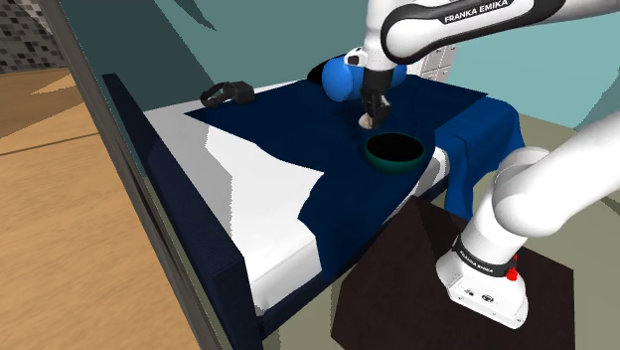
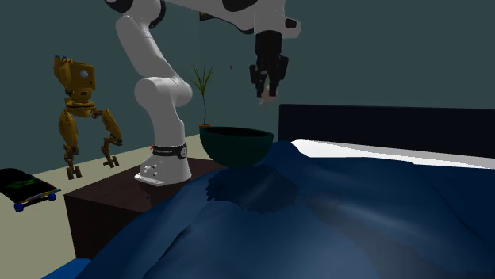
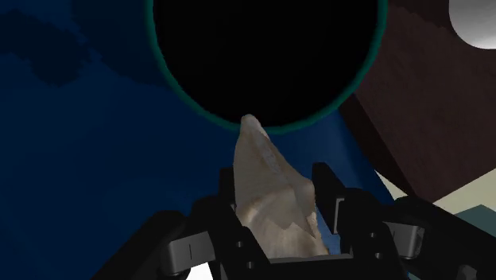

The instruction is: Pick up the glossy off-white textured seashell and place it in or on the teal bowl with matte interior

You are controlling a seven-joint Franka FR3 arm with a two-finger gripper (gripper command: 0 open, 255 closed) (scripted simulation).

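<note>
Hand (image 3: 276, 195) clamped on seashell (image 3: 264, 171); wrist view: tip over bowl (image 3: 238, 56) rim; second exterior view: held high.

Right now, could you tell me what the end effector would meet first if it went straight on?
Probably the teal bowl: the end effector, shut on the seashell, points at its near rim. Depth is unclear, so the blue blanket might come first.

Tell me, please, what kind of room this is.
Probably a bedroom: a bed with a white sheet and a dark blue blanket, a dark headboard at its end, and a yellow robot figure standing on the floor nearby.
</note>
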